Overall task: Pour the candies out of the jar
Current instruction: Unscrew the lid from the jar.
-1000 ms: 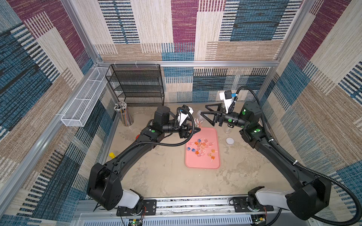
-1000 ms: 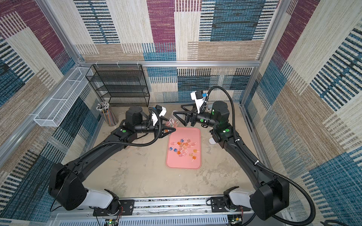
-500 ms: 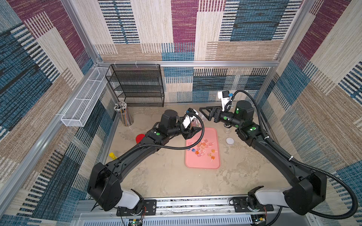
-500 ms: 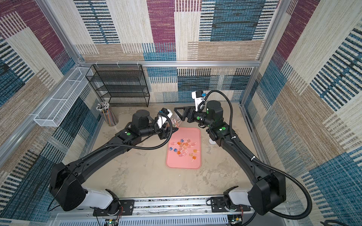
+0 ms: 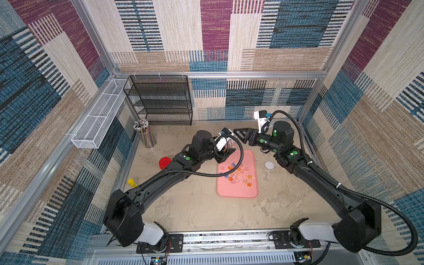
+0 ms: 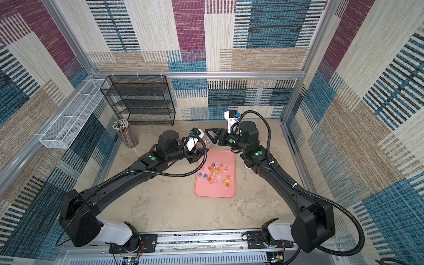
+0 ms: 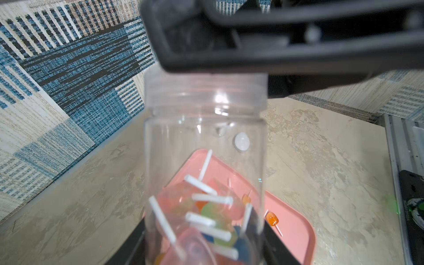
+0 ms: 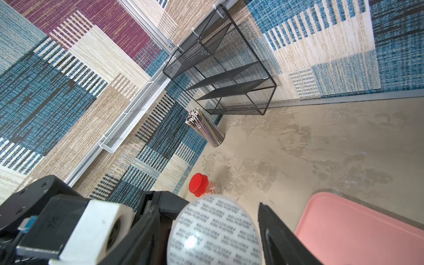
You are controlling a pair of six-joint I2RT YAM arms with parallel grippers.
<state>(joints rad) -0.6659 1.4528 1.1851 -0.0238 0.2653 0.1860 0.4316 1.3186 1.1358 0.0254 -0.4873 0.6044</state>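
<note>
Right gripper: narrower than a second ago, when it gaped wide. Its fingers flank the printed disc at the jar's neck end; whether they grip it cannot be told.
Left gripper: clamped on the jar's base, shifted rightward since then.
Jar: above the far left corner of the pink tray. Some candies inside, others scattered on the tray.
Left arm: stretched forward.
Right arm: elbow bent, wrist facing the jar.

Black links on left arm, right arm; white base housings low in frame, green dots, black corrugated cables, white wrist cameras. Black wedge fingers on right gripper.
</note>
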